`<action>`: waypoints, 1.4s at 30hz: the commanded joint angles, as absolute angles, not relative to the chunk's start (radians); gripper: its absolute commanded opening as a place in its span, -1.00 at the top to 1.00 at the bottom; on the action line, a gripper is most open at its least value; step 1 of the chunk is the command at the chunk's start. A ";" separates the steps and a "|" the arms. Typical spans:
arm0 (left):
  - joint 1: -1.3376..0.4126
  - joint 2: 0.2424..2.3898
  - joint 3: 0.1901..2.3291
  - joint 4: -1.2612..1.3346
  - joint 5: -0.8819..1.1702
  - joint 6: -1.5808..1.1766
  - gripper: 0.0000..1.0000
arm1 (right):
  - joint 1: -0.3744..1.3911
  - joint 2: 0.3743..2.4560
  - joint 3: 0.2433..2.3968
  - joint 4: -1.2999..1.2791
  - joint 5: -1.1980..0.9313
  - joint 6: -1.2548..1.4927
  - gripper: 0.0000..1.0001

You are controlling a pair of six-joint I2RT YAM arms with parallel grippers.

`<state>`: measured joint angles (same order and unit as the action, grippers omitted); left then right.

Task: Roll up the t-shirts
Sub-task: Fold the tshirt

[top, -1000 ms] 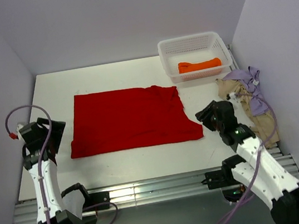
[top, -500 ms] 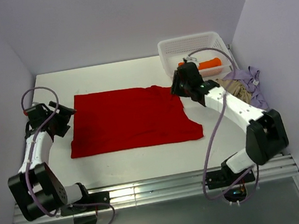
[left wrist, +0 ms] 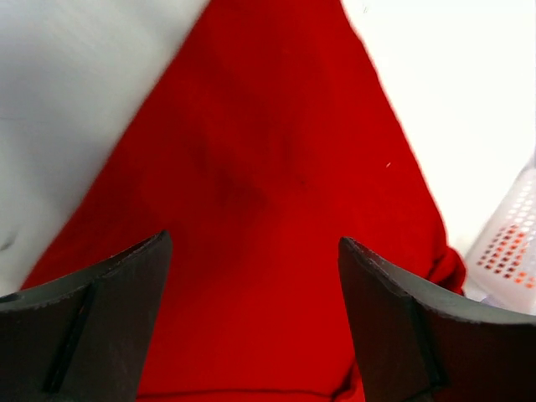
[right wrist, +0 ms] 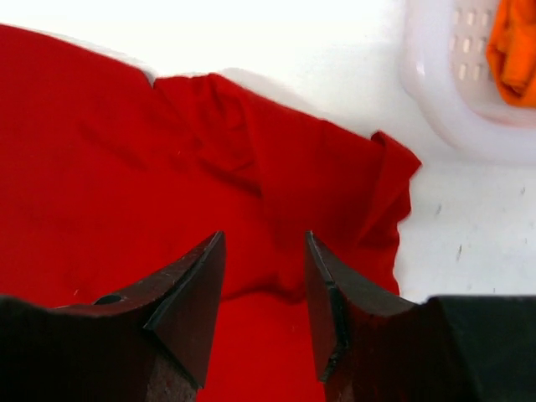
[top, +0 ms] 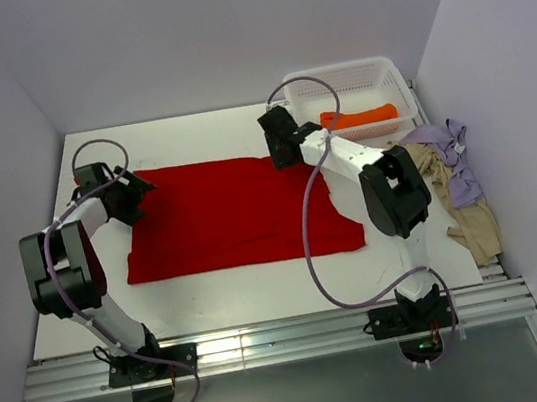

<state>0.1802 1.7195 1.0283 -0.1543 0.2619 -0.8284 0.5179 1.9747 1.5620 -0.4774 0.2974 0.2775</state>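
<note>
The white table [top: 232,292] bears the red t-shirt [top: 230,212], spread flat, seemingly for rolling. At its far right corner a mesh basket [top: 342,68] holds an orange shirt [top: 362,116]. Further right lie a beige shirt [top: 474,221] and a lavender shirt [top: 456,171], heaped and waiting. The left gripper [left wrist: 253,243] hovers over its far left corner and the right gripper [right wrist: 265,239] over its far right one. Both have their jaws apart, holding nothing, probably poised to pinch that edge.

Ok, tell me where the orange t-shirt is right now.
In the top view, the orange t-shirt lies inside the white basket at the far right corner of the table, just beyond the red t-shirt.
</note>
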 commanded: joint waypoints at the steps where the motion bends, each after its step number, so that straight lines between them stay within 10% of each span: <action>1: 0.126 1.756 1.094 -0.118 0.255 -0.821 -0.71 | 0.522 2.040 1.664 -0.538 0.373 0.224 0.00; 29: 0.143 1.848 0.999 -0.086 0.207 -0.830 -0.69 | 0.500 2.217 1.746 -0.568 0.347 0.195 0.14; 34: 0.143 1.833 0.985 -0.104 0.192 -0.816 -0.69 | 0.505 2.262 1.808 -0.601 0.385 0.195 0.37; 38: 0.141 1.795 0.973 -0.130 0.147 -0.799 -0.69 | 0.506 2.266 1.845 -0.588 0.406 0.201 1.00; 42: 0.143 1.769 0.959 -0.123 0.136 -0.796 -0.69 | 0.505 2.232 1.862 -0.560 0.431 0.183 1.00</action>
<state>0.1295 1.7920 0.9955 -0.0322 0.2298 -0.8497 0.5034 2.2658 1.8027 -0.5930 0.3828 0.1993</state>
